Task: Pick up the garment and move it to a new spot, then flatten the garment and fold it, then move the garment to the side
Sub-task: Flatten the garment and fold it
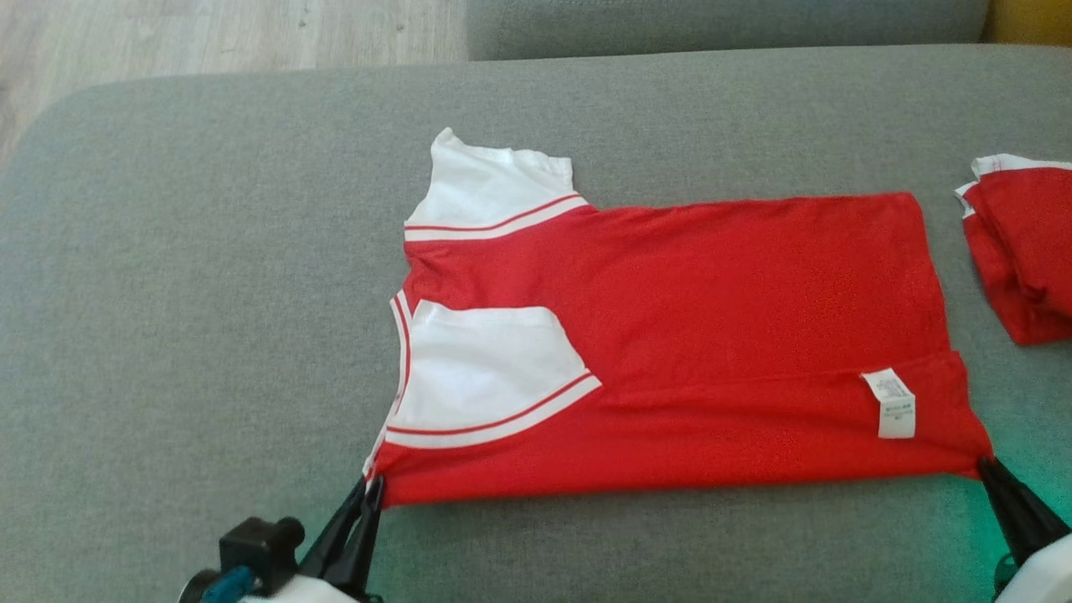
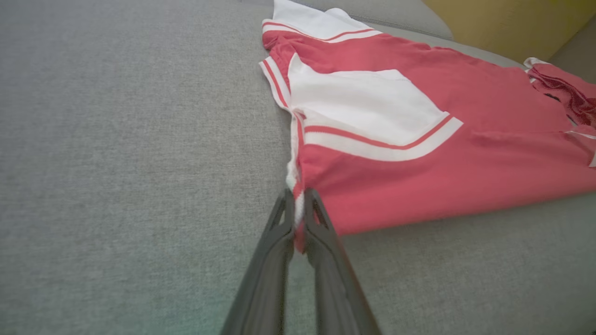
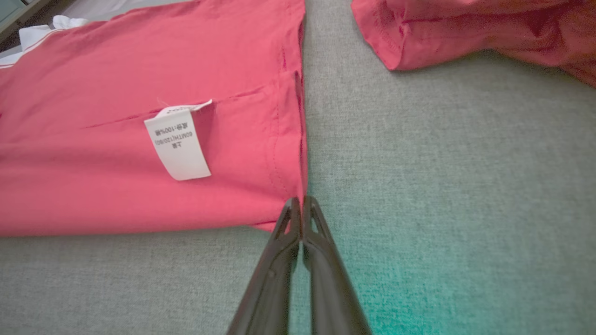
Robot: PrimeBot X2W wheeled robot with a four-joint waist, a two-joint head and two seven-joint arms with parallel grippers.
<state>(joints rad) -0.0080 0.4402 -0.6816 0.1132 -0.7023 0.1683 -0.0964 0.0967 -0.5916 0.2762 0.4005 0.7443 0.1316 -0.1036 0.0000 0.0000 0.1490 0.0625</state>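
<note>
While the red T-shirt (image 1: 712,285) lay spread lengthwise on the grey cushion (image 1: 209,293), collar end to the left and hem to the right, the folding step looked to be under way. Its near long side was already turned over the body, so that one white sleeve (image 1: 490,368) and the care label (image 1: 890,404) faced up. The left gripper (image 1: 368,490) pinched the near corner at the collar end, fingers pressed together on cloth. The right gripper (image 1: 986,469) likewise nipped the near hem corner. The far sleeve (image 1: 494,184) jutted out unfolded. A second red garment (image 1: 1026,251) sat apart at the right. The next move probably called for both grippers to open and let go of the near corners, leaving the fold in place.
</note>
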